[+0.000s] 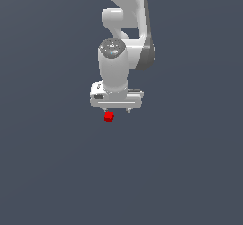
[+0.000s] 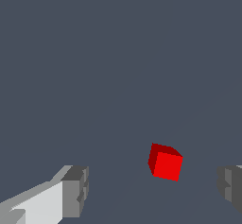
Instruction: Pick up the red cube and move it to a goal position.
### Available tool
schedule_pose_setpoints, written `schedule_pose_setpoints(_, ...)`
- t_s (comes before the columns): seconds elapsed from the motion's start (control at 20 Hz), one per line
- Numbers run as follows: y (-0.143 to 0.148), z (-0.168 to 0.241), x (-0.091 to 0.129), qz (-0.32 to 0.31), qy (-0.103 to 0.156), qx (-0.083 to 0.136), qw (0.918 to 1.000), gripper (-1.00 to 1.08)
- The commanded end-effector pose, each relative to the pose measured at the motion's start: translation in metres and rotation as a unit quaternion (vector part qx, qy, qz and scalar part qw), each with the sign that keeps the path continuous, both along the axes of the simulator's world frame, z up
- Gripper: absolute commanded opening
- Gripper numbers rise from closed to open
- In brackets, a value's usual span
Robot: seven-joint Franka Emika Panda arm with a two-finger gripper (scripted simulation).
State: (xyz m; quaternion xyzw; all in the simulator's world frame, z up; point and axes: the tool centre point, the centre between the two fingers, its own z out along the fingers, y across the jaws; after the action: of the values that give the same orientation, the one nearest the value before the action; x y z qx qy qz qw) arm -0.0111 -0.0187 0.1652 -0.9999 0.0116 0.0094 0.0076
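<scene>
I am hovering over the cube [image 2: 166, 163], jaws spread wide around it. It looks light and rigid, so I am aiming for its flat opposite faces.

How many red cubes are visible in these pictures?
1. The red cube lies just below the white claw in the exterior view. The wrist view shows the same cube between the two open fingers, touching neither. None seems hidden.

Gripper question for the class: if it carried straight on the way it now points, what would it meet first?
Probably the red cube, which sits between the open gripper's fingers, nearer one side. Depth is unclear; a finger might reach the grey floor first.
</scene>
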Motion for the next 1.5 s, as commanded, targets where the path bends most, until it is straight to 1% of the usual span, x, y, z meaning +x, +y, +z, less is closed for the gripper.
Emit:
schedule_pose_setpoints(0.0, 0.0, 0.0, 0.0, 0.0, 0.0, 0.0, 1.0, 1.0)
schedule_pose_setpoints(0.25, -0.002, -0.006, -0.002, -0.004, 0.0, 0.0, 1.0, 1.0)
schedule_pose_setpoints(0.5, -0.01, -0.024, -0.01, -0.018, -0.001, -0.002, 0.9998, 1.0)
schedule_pose_setpoints(0.7, -0.019, -0.047, -0.02, -0.034, -0.003, -0.003, 0.9994, 1.0)
schedule_pose_setpoints(1.1, -0.04, -0.106, -0.045, -0.077, -0.006, -0.008, 0.997, 1.0)
schedule_pose_setpoints(1.45, -0.05, -0.137, -0.057, -0.098, -0.008, -0.009, 0.9951, 1.0)
